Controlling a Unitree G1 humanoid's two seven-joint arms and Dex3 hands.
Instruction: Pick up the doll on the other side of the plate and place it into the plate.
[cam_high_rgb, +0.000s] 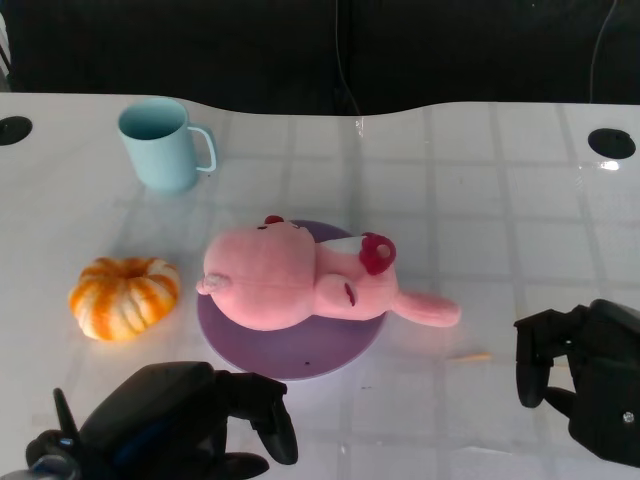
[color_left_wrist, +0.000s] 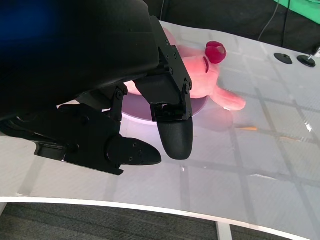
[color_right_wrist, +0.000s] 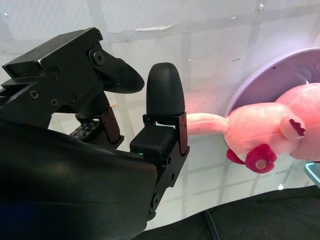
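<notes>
- Pink doll (cam_high_rgb: 300, 285) lies on the purple plate (cam_high_rgb: 300, 355) mid-table, its tail (cam_high_rgb: 430, 308) hanging past the rim
- Left hand (cam_high_rgb: 175, 420) at the near edge, fingers apart, holding nothing
- Right hand (cam_high_rgb: 585, 375) at the near right, nearly closed, holding nothing

table (cam_high_rgb: 480, 200): white | on it: plate (cam_high_rgb: 300, 355), mug (cam_high_rgb: 162, 145), pumpkin (cam_high_rgb: 124, 296), small stick (cam_high_rgb: 470, 357)

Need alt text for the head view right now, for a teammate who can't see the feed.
A pink plush doll lies on a purple plate at the table's middle, its tail trailing past the rim. An orange pumpkin and a light blue mug sit further left; the left hand and right hand hold nothing.
</notes>
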